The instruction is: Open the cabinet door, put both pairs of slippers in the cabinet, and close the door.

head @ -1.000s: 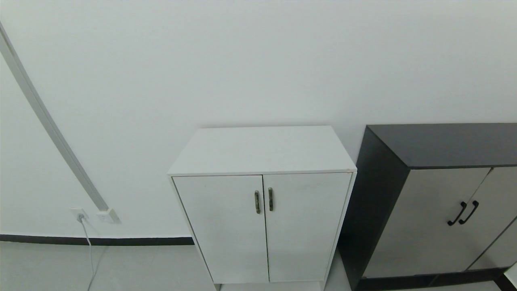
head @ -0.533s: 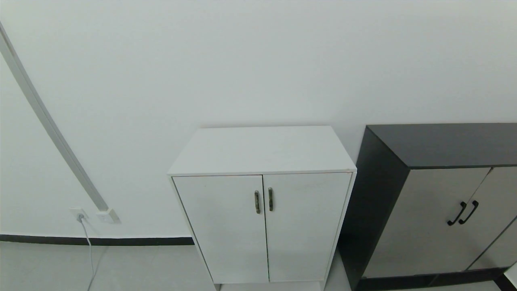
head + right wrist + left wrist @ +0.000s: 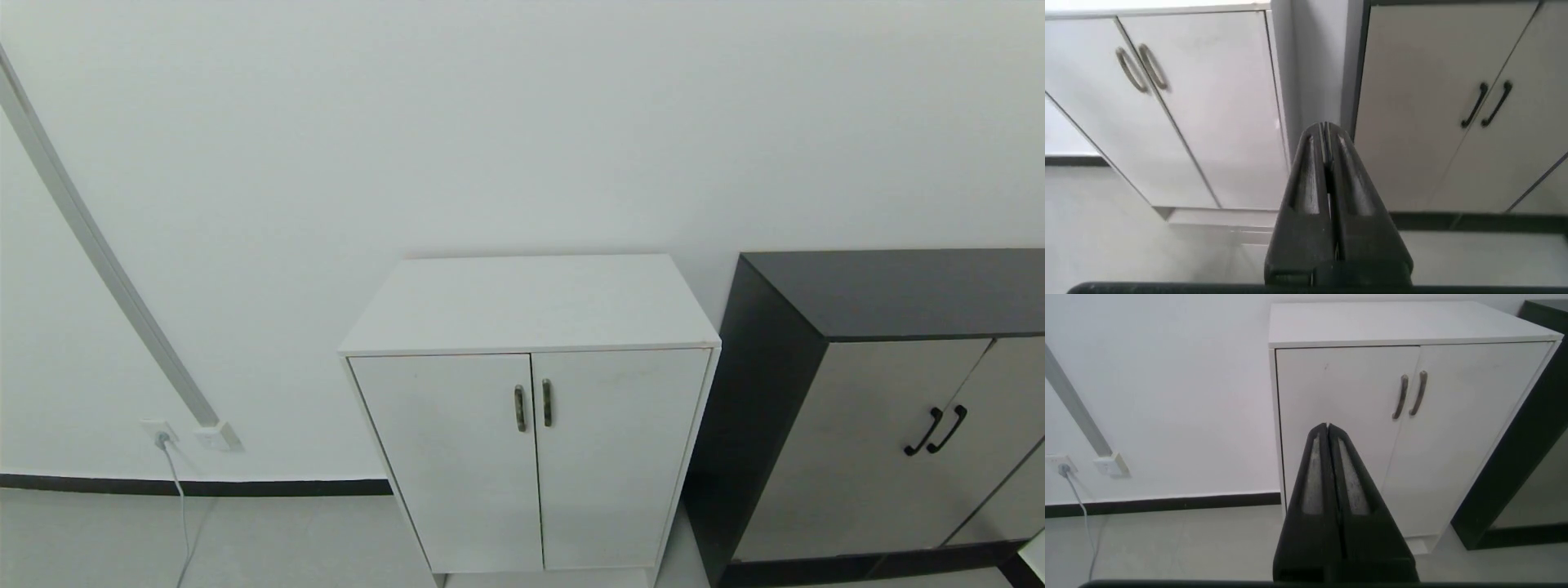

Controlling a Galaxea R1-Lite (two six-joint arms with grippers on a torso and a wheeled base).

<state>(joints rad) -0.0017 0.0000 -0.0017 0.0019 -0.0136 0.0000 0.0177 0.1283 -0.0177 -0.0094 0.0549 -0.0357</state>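
A white two-door cabinet (image 3: pixel 531 425) stands against the wall, both doors closed, with two dark metal handles (image 3: pixel 532 406) side by side at the middle seam. The left wrist view shows my left gripper (image 3: pixel 1328 433) shut with nothing held, some way in front of the cabinet (image 3: pixel 1404 416), pointing at its left door. In the right wrist view, my right gripper (image 3: pixel 1325 131) is shut and empty, facing the gap between the white cabinet (image 3: pixel 1208 106) and the neighbouring one.
A black cabinet (image 3: pixel 882 392) with grey doors and black handles (image 3: pixel 935 430) stands close to the right of the white one. A wall socket (image 3: pixel 159 433) with a cable and a slanted grey conduit (image 3: pixel 90 237) are on the left. Grey floor lies in front.
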